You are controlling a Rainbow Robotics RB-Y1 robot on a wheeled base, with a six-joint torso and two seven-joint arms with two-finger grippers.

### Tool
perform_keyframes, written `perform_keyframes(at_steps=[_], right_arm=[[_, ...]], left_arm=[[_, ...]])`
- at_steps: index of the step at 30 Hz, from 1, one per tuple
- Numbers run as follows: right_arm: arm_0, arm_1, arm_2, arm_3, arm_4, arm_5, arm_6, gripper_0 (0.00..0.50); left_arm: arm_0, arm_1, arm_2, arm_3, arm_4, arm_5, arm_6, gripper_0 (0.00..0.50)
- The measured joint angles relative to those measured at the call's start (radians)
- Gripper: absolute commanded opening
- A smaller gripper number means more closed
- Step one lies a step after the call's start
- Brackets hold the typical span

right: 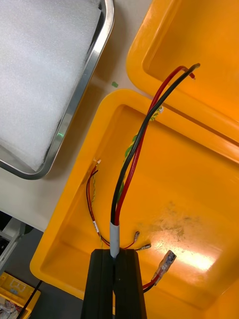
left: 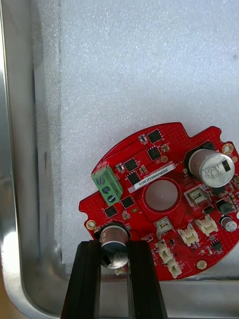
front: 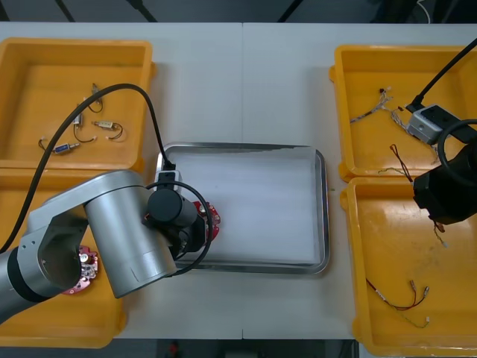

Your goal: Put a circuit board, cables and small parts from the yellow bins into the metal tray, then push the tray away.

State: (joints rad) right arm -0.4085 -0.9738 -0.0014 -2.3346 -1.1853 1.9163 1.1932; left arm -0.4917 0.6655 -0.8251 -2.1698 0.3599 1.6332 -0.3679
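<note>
The left gripper (left: 113, 246), fingers spread just enough to pinch a silver cylinder (left: 112, 237) at the edge of a round red circuit board (left: 164, 199), holds the board flat over the near left corner of the white-lined metal tray (left: 10, 149). The board is apparently resting on the lining and looks ready for release. Across the table, the right gripper (right: 115, 254) is clamped on a red-and-black cable (right: 134, 149) above the near right yellow bin (right: 189, 199), with the tray to its left.

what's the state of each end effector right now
Left end effector: closed on the red circuit board, over the metal tray.
Right end effector: closed on a red and black cable, over a yellow bin.
</note>
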Motion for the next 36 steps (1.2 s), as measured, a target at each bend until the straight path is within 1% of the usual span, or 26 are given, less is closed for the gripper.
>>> perform_keyframes(at_steps=[1,2,3,4,5,6,8,9,10,11,12,14,15,16,17,19,21,22,26,31,36], right_arm=[[0.0,0.0,0.0,0.0,0.0,0.0,0.0,0.0],[0.0,0.0,0.0,0.0,0.0,0.0,0.0,0.0],[0.0,0.0,0.0,0.0,0.0,0.0,0.0,0.0],[0.0,0.0,0.0,0.0,0.0,0.0,0.0,0.0],[0.0,0.0,0.0,0.0,0.0,0.0,0.0,0.0],[0.0,0.0,0.0,0.0,0.0,0.0,0.0,0.0],[0.0,0.0,0.0,0.0,0.0,0.0,0.0,0.0],[0.0,0.0,0.0,0.0,0.0,0.0,0.0,0.0],[0.0,0.0,0.0,0.0,0.0,0.0,0.0,0.0],[0.0,0.0,0.0,0.0,0.0,0.0,0.0,0.0],[0.0,0.0,0.0,0.0,0.0,0.0,0.0,0.0],[0.0,0.0,0.0,0.0,0.0,0.0,0.0,0.0],[0.0,0.0,0.0,0.0,0.0,0.0,0.0,0.0],[0.0,0.0,0.0,0.0,0.0,0.0,0.0,0.0],[0.0,0.0,0.0,0.0,0.0,0.0,0.0,0.0],[0.0,0.0,0.0,0.0,0.0,0.0,0.0,0.0],[0.0,0.0,0.0,0.0,0.0,0.0,0.0,0.0],[0.0,0.0,0.0,0.0,0.0,0.0,0.0,0.0],[0.0,0.0,0.0,0.0,0.0,0.0,0.0,0.0],[0.0,0.0,0.0,0.0,0.0,0.0,0.0,0.0],[0.0,0.0,0.0,0.0,0.0,0.0,0.0,0.0]], left_arm=[[0.0,0.0,-0.003,0.0,-0.001,0.0,0.0,0.053],[0.0,0.0,-0.006,0.001,-0.003,0.0,0.0,0.126],[0.0,0.0,-0.008,0.001,-0.005,0.0,0.0,0.16],[0.0,0.0,-0.01,0.001,-0.007,0.0,0.0,0.228],[0.0,0.0,-0.011,0.001,-0.008,0.0,0.0,0.26],[0.0,0.0,-0.011,0.001,-0.01,0.0,0.0,0.271],[0.0,0.0,-0.011,0.001,-0.011,0.0,0.0,0.308],[0.0,0.0,-0.011,0.001,-0.012,0.0,0.0,0.317],[0.0,0.0,-0.011,0.001,-0.012,0.0,0.0,0.349],[0.0,0.0,-0.011,0.001,-0.012,0.0,0.0,0.36],[0.0,0.0,-0.011,0.001,-0.012,0.0,0.0,0.392],[0.0,0.0,-0.011,0.001,-0.012,0.0,0.0,0.414],[-0.001,0.0,-0.011,0.001,-0.012,0.0,0.0,0.451],[-0.003,0.001,-0.011,0.001,-0.012,0.001,0.0,0.451],[-0.006,0.002,-0.011,0.0,-0.012,0.003,0.0,0.472],[-0.017,0.005,-0.011,-0.006,-0.009,0.017,0.0,0.488],[-0.034,0.014,-0.011,-0.025,0.008,0.046,0.0,0.498],[-0.045,0.021,-0.009,-0.039,0.029,0.065,0.0,0.5],[-0.082,0.061,0.031,-0.103,0.15,0.122,0.0,0.5],[-0.114,0.124,0.18,-0.158,0.352,0.163,0.0,0.5],[-0.157,0.202,0.298,-0.167,0.495,0.17,0.0,0.5]])
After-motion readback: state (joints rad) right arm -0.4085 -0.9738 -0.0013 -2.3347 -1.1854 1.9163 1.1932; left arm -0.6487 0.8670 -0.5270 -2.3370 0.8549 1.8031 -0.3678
